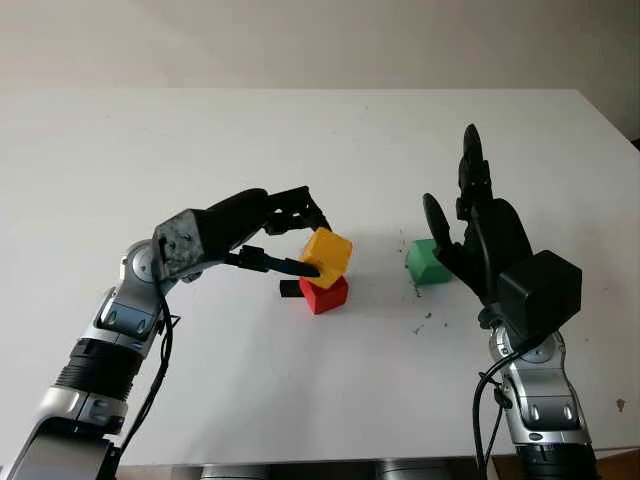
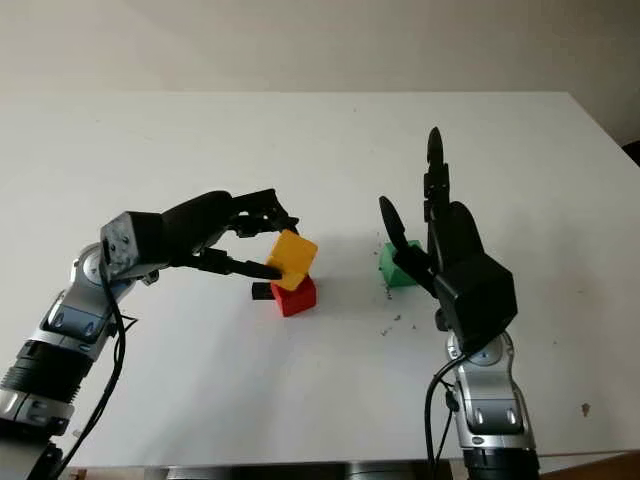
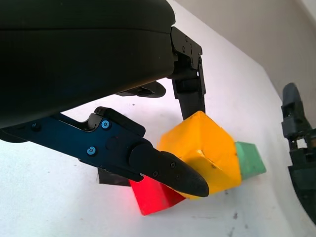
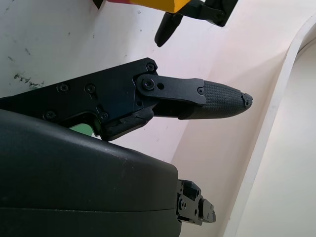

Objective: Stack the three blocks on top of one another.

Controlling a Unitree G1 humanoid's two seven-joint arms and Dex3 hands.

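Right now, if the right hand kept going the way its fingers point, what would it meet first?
Probably nothing: the open right hand beside the green block points over bare white table toward its far edge, though depth is unclear.

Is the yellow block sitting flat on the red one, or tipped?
Tipped: the yellow block leans corner-down on the red block, held in the left hand.

A yellow cube block [image 1: 327, 256] sits tilted atop a red cube block [image 1: 324, 295] mid-table; a green cube block [image 1: 426, 261] lies nearer the right edge.
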